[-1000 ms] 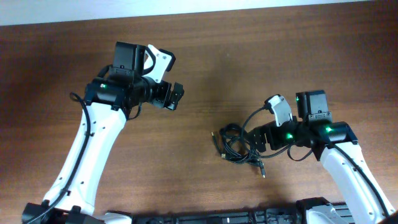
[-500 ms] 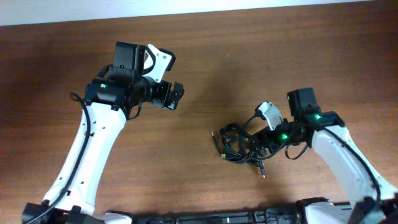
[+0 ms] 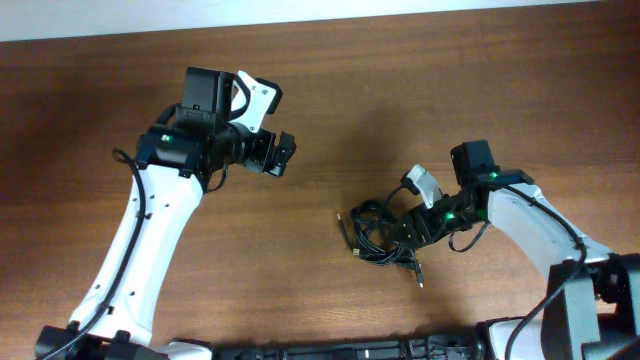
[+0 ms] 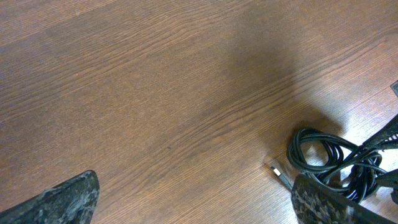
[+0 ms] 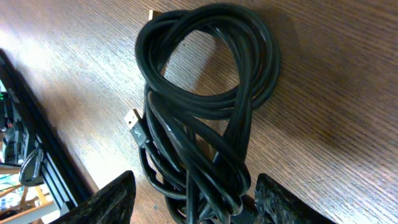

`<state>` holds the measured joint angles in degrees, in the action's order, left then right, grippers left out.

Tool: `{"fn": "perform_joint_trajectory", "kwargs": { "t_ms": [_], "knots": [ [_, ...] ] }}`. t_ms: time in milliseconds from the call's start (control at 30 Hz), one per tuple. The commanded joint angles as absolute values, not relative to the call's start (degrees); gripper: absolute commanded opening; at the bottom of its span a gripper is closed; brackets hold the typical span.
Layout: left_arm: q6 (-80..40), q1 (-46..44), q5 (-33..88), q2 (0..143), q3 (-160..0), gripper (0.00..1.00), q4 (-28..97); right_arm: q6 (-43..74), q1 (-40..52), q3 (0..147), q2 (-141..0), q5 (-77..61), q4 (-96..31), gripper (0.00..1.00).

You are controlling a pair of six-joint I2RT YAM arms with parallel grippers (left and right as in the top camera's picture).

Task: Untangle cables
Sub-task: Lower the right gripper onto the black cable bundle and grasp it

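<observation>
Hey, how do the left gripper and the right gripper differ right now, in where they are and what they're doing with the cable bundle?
The left gripper hangs over bare table, well clear of the black cable bundle; the right gripper is down at the bundle. Nothing lies inside the left gripper, while the right gripper straddles the bundle's loops. Both have their jaws open.

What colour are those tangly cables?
The cables are black; the right wrist view shows them best.
</observation>
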<state>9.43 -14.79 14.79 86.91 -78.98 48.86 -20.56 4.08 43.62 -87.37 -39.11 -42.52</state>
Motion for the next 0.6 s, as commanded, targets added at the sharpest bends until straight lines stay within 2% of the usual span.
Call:
{"fn": "perform_joint_trajectory", "kwargs": {
  "t_ms": [0,167,200,267,300,367,400,567],
  "knots": [
    [9.8,-15.0,15.3,87.3,-79.9,0.99,48.9,-20.6,4.5,43.5,-89.6,-39.9,-42.0,0.63],
    [9.8,-15.0,15.3,87.3,-79.9,0.99,49.0,-20.6,4.5,43.5,-92.6,-40.3,-40.8,0.62],
    [9.8,-15.0,15.3,87.3,-79.9,0.99,49.0,-20.6,4.5,43.5,-92.7,-40.3,-40.6,0.56],
    [9.8,-15.0,15.3,87.3,-79.9,0.99,49.0,-20.6,4.5,43.5,-92.7,-40.3,-40.7,0.34],
    [9.8,-15.0,15.3,87.3,-79.9,0.99,49.1,-20.5,4.5,43.5,-92.7,-40.3,-40.7,0.2],
    [9.8,-15.0,15.3,87.3,-79.9,0.99,49.4,-20.5,4.5,43.5,-92.7,-40.3,-40.6,0.07],
    [9.8,-15.0,15.3,87.3,-79.9,0.99,49.5,-20.5,4.5,43.5,-92.7,-40.3,-40.6,0.04],
    [9.8,-15.0,15.4,87.3,-79.9,0.99,49.9,-18.6,4.5,44.8,-92.7,-40.5,-40.0,0.04]
  ]
}}
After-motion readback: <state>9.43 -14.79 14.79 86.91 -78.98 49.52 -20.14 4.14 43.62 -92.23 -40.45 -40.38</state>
